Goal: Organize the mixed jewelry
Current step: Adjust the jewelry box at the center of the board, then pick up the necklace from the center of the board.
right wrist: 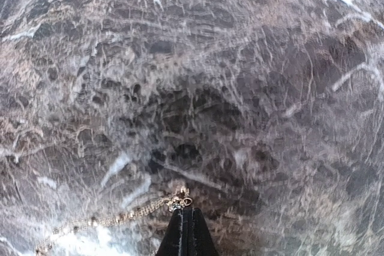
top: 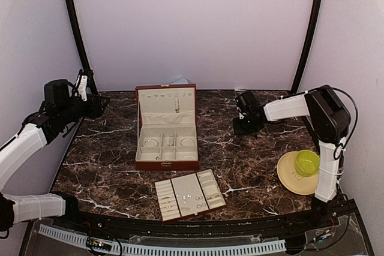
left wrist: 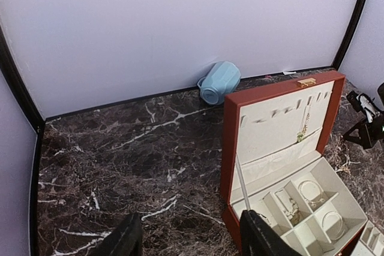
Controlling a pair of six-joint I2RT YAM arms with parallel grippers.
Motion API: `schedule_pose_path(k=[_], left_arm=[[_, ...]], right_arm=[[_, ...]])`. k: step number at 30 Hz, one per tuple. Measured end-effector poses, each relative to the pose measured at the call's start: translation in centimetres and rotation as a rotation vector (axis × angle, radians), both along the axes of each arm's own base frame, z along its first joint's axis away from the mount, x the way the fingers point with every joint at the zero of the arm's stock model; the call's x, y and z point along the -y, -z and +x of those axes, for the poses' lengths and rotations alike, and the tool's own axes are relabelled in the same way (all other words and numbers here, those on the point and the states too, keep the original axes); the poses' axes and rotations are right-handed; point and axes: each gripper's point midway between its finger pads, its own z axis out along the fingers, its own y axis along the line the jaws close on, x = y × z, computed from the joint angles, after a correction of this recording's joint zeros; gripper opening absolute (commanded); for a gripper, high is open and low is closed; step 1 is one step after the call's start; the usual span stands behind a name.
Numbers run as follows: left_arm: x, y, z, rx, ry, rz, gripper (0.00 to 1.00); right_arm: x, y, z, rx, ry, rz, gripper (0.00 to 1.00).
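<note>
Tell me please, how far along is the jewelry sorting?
Done: small pieces sit in the tray and bangles in the box. In hand: the right gripper is shut on a chain lying on the table. Left: stowing that chain; the left gripper is open, empty.

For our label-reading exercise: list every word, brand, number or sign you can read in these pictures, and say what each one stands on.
None: no readable text in any view.
Jewelry box, removable tray, yellow plate, green bowl, blue cup: no print visible.
Small device on the front rail: any markings are too small to read.
</note>
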Motion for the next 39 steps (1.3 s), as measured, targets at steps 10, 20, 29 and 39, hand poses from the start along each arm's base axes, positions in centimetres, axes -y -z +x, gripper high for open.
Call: schedule_pose_path(k=[10, 20, 29, 39], left_arm=[[3.3, -0.1, -1.0, 0.018, 0.136, 0.032, 0.53], [9.9, -0.5, -3.5, 0.051, 0.368, 0.007, 0.53], [18.8, 0.3, -6.5, 0.098, 0.615, -0.037, 0.53], [29.5, 8.2, -5.7, -0.016, 0.811, -0.075, 0.52]], right_arm=[[0.4, -2.9, -2.4, 0.081, 0.005, 0.117, 0.0], [0.1, -4.4, -4.2, 0.111, -0.032, 0.203, 0.0], [-1.7, -9.2, -6.2, 0.187, -0.151, 0.357, 0.0], [-3.6, -11.3, -9.5, 0.188, -0.325, 0.48, 0.0]])
